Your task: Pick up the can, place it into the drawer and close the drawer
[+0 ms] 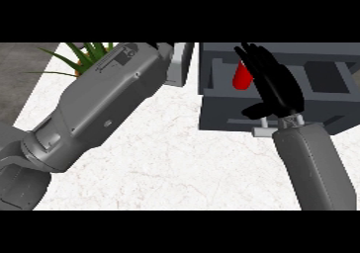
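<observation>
I can read no text, label, brand, number or sign from my station. The only thing close to a marking is a small dark panel near the upper end of the left forearm; it carries a few pale streaks, but they are too blurred for me to make out as letters or digits. The red can shows me a plain surface with no legible print. The grey drawer has bare faces, and the tabletop shows only faint marbling, nothing written.
</observation>
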Controlling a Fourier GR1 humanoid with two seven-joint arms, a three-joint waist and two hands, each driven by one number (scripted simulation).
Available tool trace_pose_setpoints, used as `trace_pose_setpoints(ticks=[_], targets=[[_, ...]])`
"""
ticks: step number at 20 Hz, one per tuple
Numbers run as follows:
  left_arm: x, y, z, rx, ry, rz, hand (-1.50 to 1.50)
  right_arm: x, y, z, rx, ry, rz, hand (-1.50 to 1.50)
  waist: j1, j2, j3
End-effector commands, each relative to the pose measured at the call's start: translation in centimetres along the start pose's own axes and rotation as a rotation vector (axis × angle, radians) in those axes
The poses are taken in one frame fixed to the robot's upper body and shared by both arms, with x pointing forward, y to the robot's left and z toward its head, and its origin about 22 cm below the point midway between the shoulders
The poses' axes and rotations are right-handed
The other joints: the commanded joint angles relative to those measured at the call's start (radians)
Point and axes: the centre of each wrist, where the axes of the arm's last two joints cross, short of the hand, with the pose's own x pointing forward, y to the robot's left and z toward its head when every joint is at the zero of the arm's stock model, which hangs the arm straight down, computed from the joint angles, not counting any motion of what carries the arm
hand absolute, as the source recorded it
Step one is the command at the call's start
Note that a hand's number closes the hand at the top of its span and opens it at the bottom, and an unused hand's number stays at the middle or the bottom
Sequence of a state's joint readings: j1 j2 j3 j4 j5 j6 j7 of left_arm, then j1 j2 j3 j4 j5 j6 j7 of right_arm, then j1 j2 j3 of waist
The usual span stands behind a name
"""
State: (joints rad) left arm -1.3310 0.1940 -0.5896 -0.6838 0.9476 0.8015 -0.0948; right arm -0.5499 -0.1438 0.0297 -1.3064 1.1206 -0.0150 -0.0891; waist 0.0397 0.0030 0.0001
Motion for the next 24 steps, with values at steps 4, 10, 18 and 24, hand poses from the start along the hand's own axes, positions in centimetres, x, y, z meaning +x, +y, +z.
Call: trace_pose_setpoints(ticks=[4, 10, 18, 24], targets=[[0.5, 2.7, 0.5, 0.002, -0.003, -0.014, -1.50, -2.4, 4.4, -1.7, 0.023, 0.065, 0.082, -1.50, 0.009, 0.000, 0.001], [1.4, 5.4, 0.6, 0.009, 0.004, -0.013, -1.50, -3.9, 7.3, -1.3, -0.002, 0.090, 0.157, -1.50, 0.011, 0.001, 0.001], [1.9, 5.1, 1.0, 0.012, -0.006, -0.002, -1.50, -4.4, 6.5, -4.3, -0.115, 0.128, 0.170, -1.50, 0.025, 0.017, 0.002], [2.1, 5.8, 1.7, -0.006, 0.002, 0.002, -1.50, -4.7, 5.4, -6.0, -0.139, 0.110, 0.219, -1.50, 0.040, 0.022, 0.002]])
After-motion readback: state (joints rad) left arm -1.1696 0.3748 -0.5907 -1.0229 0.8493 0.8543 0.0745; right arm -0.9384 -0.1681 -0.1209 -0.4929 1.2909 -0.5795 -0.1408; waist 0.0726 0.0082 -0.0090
